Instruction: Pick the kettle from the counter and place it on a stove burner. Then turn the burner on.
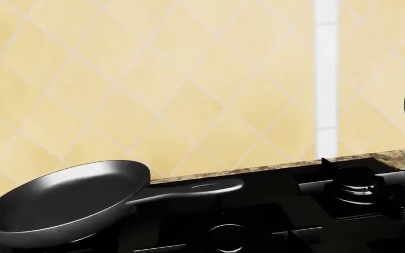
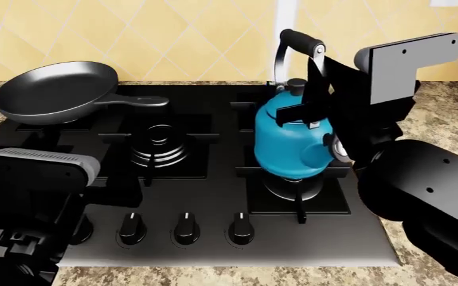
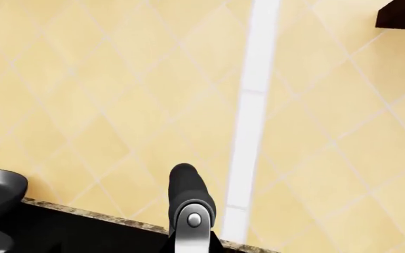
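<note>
Kettle, squat glossy teal-blue with arched metal handle [image 2: 293, 140]: above small round black front burner [image 2: 297, 187], contact unclear | right pincer [image 2: 318, 98]: at handle, grip hidden, cannot tell | left pincer: unseen | step: placing | next: set down, release, turn black knob [image 2: 241, 229].

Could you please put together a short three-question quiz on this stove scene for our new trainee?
1. True or false: the kettle is over a front stove burner.
2. Which item sits at the hob's back left? A) frying pan B) white jar C) pot lid
3. How many control knobs show along the hob's front edge in the head view?

Key: 1 true; 2 A; 3 four.
</note>
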Motion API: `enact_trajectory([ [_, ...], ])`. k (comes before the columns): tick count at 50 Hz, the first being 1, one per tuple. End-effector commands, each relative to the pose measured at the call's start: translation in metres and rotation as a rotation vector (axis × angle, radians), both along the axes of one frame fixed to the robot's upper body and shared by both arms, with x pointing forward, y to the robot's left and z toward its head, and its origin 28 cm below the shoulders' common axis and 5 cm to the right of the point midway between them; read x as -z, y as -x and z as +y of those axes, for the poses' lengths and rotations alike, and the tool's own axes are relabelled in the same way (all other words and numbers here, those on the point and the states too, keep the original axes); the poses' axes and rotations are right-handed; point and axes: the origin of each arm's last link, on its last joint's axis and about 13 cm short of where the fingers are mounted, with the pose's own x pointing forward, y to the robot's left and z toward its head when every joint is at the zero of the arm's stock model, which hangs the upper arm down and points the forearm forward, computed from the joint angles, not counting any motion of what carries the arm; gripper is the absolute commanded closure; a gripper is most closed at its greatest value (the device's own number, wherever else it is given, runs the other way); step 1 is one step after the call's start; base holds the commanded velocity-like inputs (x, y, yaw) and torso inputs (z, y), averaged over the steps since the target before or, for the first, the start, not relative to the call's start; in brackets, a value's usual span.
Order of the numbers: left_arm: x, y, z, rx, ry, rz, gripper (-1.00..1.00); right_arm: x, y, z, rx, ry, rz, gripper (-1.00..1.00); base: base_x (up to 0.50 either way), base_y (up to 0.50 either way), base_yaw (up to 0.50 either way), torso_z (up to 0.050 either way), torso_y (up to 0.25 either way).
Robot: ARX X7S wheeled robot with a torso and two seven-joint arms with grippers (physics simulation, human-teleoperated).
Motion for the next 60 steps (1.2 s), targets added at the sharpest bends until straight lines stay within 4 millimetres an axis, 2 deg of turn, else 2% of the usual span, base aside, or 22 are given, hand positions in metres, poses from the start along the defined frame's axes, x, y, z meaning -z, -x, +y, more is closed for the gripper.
enact_trajectory([
  [1, 0.002, -0.001, 0.001, -0.002, 0.002, 0.002, -1.0, 0.004, -0.008, -0.003, 0.021, -0.006, -0.037, 1.0, 0.0, 0.0, 0.0, 0.0, 0.0],
  [27, 0.001, -0.001, 0.001, -0.001, 0.008, 0.002, -1.0, 0.019, -0.013, -0.004, 0.011, -0.008, 0.009, 1.0, 0.0, 0.0, 0.0, 0.0, 0.0],
  [28, 0.0, -0.001, 0.001, -0.001, 0.006, 0.0, -1.0, 0.019, -0.012, -0.004, 0.005, -0.007, 0.016, -1.0, 0.0, 0.0, 0.0, 0.0, 0.0],
  [49, 0.001, 0.0, 0.0, 0.004, 0.004, 0.0, -1.0, 0.013, 0.0, -0.004, 0.004, -0.028, -0.006, -1.0, 0.0, 0.0, 0.0, 0.0, 0.0],
  [60, -0.003, 0.003, -0.003, 0.017, 0.009, -0.009, -1.0, -0.007, 0.041, -0.005, 0.018, -0.083, -0.034, -1.0, 0.0, 0.0, 0.0, 0.0, 0.0],
])
